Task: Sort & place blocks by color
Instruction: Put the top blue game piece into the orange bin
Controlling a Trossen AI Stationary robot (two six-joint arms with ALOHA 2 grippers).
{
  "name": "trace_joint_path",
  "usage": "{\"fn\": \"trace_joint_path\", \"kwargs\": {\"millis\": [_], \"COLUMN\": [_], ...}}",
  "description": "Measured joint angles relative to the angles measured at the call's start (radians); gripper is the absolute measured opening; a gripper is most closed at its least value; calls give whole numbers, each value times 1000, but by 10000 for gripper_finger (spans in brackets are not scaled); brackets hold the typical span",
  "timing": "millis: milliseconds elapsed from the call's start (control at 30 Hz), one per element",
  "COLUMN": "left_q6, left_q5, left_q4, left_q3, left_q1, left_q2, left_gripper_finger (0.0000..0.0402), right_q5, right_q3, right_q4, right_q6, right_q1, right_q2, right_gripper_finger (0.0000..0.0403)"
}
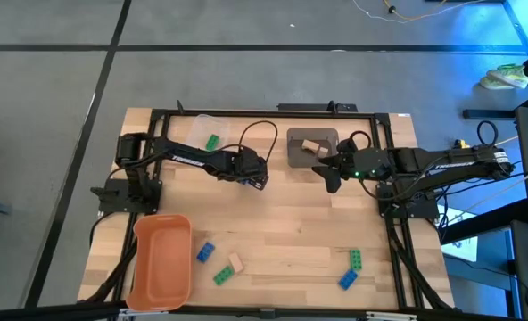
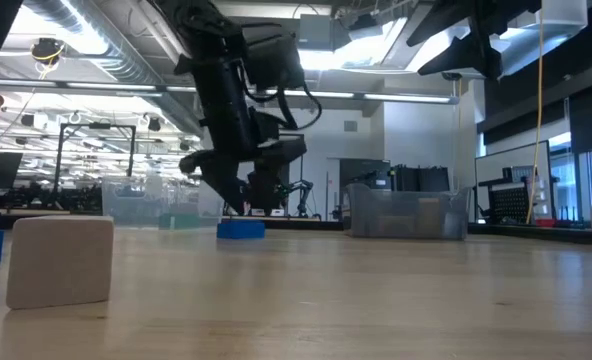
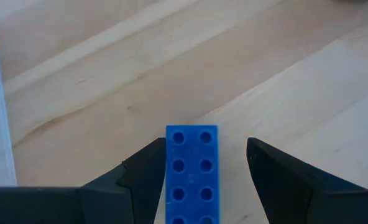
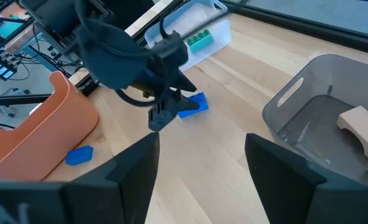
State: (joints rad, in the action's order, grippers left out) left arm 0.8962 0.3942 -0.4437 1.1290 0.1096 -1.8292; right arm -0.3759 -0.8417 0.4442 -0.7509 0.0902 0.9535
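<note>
Altogether three bins sit on the table (image 1: pixel 282 241): an orange bin (image 1: pixel 161 260), a clear bin (image 1: pixel 212 129) and a grey bin (image 1: pixel 312 145). Counted from above: one green brick (image 1: pixel 212 141) in the clear bin, two tan bricks (image 1: pixel 312 147) in the grey bin. Near the orange bin lie three bricks, blue (image 1: pixel 205 252), green (image 1: pixel 222 275) and tan (image 1: pixel 236 262); far from it, a green one (image 1: pixel 356 259) and a blue one (image 1: pixel 348 280). The left gripper (image 3: pixel 202 168), between clear and grey bins, stands released around another blue block (image 3: pixel 192 174), which lies on the wood, its near end cut off. The right gripper (image 4: pixel 199 162) hangs spread apart beside the grey bin.
</note>
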Motion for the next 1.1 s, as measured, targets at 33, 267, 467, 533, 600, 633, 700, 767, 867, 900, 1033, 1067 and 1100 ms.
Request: {"fn": "trace_joint_path", "kwargs": {"millis": [33, 267, 467, 533, 600, 633, 700, 767, 867, 900, 1033, 1067, 1100], "left_q6": [-11, -16, -31, -51, -89, -104, -142, -184, -264, -290, -389, -412, -431], "left_q5": [-2, -58, -108, -115, -123, -125, -144, -176, -263, -283, -373, -381, -378], "left_q4": [-5, -5, -9, -16, -20, -26, -51, -71, -116, -122, -136, -129, -127], "left_q3": [0, 0, 4, 5, 5, 4, 2, 2, 0, 0, -5, -4, -4], "left_q1": [3, 20, 18, 14, 11, 9, 10, 11, 20, 24, 41, 46, 49], "left_q2": [-3, -49, -87, -91, -91, -89, -77, -70, -45, -37, 46, 84, 127], "left_gripper_finger": [215, 215, 215, 215, 213, 209, 194, 165, 126, 127, 127, 127, 127], "right_q5": [0, -1, -24, -24, -24, -24, -25, -28, -36, -36, -37, -39, -42], "right_q3": [0, 0, 0, 0, 0, 0, 0, 0, 0, 0, 0, 0, 0], "right_q4": [0, 0, -2, -3, -3, -3, -3, -3, -3, -3, -7, -8, -8], "right_q6": [0, 0, 0, 0, 0, 0, 0, 0, 0, 0, 0, 1, 1], "right_q1": [0, 0, -1, -1, -1, -1, -1, -1, -2, -2, -2, -2, -2], "right_q2": [0, 0, 0, 0, 0, 0, 0, 0, 0, 0, 0, 0, 0], "right_gripper_finger": [237, 237, 237, 237, 237, 237, 237, 237, 237, 237, 237, 237, 237]}}
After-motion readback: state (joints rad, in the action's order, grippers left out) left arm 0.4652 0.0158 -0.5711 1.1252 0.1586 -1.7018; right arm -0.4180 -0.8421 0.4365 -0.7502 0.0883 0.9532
